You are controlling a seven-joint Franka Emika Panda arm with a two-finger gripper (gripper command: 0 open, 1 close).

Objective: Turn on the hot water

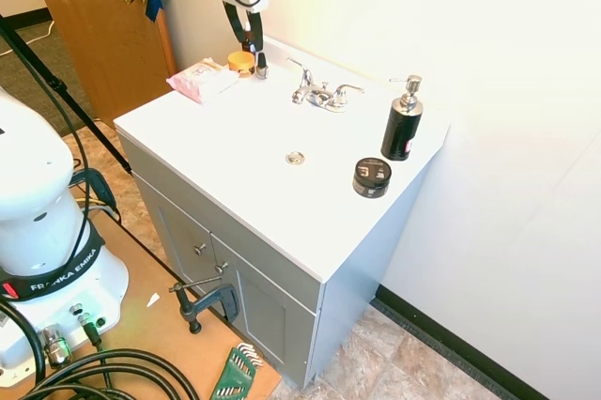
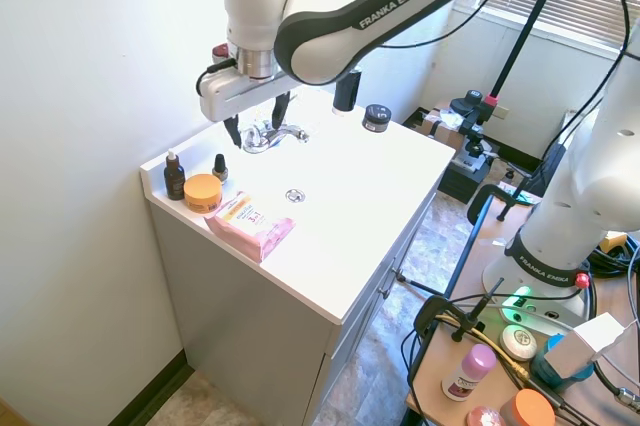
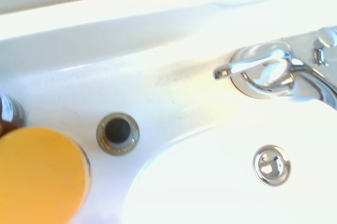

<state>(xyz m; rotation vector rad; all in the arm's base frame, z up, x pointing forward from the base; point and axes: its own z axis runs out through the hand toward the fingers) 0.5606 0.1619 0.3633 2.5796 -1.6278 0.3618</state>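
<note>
The small chrome two-handled faucet (image 1: 319,95) stands at the back of the white sink; no water runs from its short spout. Its left-hand hot lever (image 1: 302,74) is seen close up in the wrist view (image 3: 253,66), with the handle stretching away from the spout (image 3: 316,79). The matching right-hand lever (image 1: 346,91) sits beyond the spout. My gripper (image 2: 257,129) hangs open above the counter's back edge, just left of the hot lever and apart from it. In the first exterior view the gripper (image 1: 250,43) is over the small bottles.
Left of the faucet stand an orange-lidded jar (image 1: 241,61), a small dropper bottle (image 3: 118,132), a brown bottle (image 2: 174,177) and a pink packet (image 1: 202,80). A black soap pump (image 1: 402,122) and a black round jar (image 1: 372,177) stand on the right. The drain (image 1: 295,158) lies in the basin.
</note>
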